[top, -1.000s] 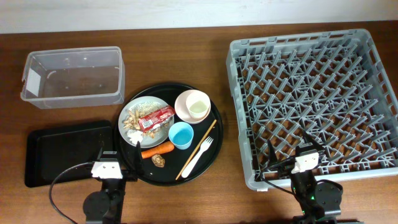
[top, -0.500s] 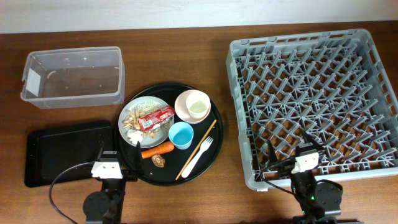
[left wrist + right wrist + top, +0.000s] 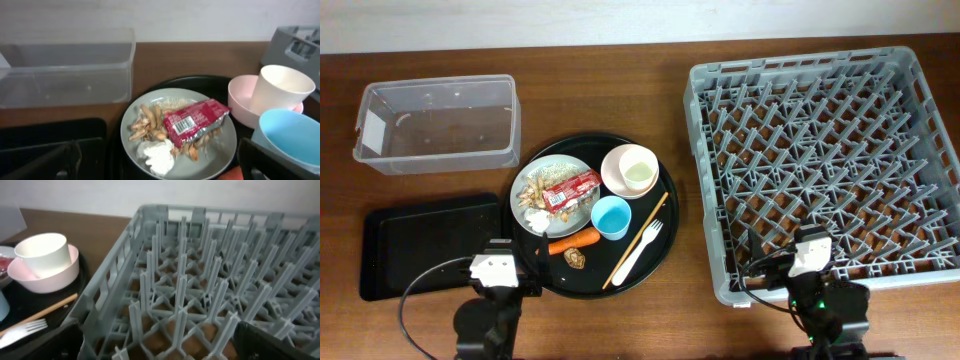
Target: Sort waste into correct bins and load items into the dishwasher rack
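Note:
On the grey plate (image 3: 552,190) (image 3: 227,145) lie a red wrapper (image 3: 570,190) (image 3: 195,122), beige scraps (image 3: 531,198) (image 3: 147,125) and a white tissue (image 3: 538,225) (image 3: 157,157). A cream cup (image 3: 637,167) (image 3: 280,87) stands in the pink bowl (image 3: 616,175) (image 3: 240,100). The blue cup (image 3: 611,217) (image 3: 290,137), carrot (image 3: 573,240), brown lump (image 3: 574,259) and white fork (image 3: 640,250) (image 3: 20,330) lie nearby. My left gripper (image 3: 506,256) (image 3: 160,170) is open just before the plate. My right gripper (image 3: 798,250) (image 3: 160,345) is open over the near edge of the grey rack (image 3: 825,160) (image 3: 200,280).
All the dishes and waste sit on a round black tray (image 3: 665,215). A clear tub (image 3: 438,122) (image 3: 65,75) stands at the back left. A shallow black tray (image 3: 425,240) (image 3: 45,135) lies at the front left. A wooden chopstick (image 3: 650,225) (image 3: 45,311) lies beside the fork.
Both wrists have shifted slightly: the left a little down, the right a little toward the rack. Nothing on the table has moved.

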`<state>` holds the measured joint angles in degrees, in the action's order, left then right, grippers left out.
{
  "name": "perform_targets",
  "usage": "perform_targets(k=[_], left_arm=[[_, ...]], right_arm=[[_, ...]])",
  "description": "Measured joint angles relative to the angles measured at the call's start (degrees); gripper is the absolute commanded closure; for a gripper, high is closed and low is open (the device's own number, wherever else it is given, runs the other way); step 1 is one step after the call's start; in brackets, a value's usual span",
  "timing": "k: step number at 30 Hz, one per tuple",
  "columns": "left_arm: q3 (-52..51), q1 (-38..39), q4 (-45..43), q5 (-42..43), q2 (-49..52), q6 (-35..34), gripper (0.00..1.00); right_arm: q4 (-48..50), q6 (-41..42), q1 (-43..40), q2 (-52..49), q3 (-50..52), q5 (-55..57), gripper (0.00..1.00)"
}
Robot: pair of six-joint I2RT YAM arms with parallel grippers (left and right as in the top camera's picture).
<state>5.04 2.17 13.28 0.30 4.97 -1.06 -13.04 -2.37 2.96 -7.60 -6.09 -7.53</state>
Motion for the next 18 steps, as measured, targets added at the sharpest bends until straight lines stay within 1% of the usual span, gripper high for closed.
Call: perform_targets(k=[4,8,11,13,18], left_arm=[[5.4,0.0,3.8,0.4,3.3,0.0,0.01],[12.0,0.0,6.6,0.4,9.1,0.0,0.01],[17.6,0.0,8.8,0.4,15.2,0.0,0.01],[21.8,0.0,11.1,0.4,19.7,0.0,0.01],[33.9,0.0,18.9,0.4,33.2,0.0,0.01]], right_arm=[[-4.6,0.5,0.0,-5.5,-8.2,0.0,0.01],[-11.0,0.7,0.0,-11.8,-17.2,0.0,0.01],[-16.2,0.7,0.0,-16.8,-23.2,0.0,0.02],[-21.6,0.7,0.0,-20.6,-27.9,-0.2,0.01],[-31.8,0.7,0.0,-29.0,-38.1,-1.4,0.01]])
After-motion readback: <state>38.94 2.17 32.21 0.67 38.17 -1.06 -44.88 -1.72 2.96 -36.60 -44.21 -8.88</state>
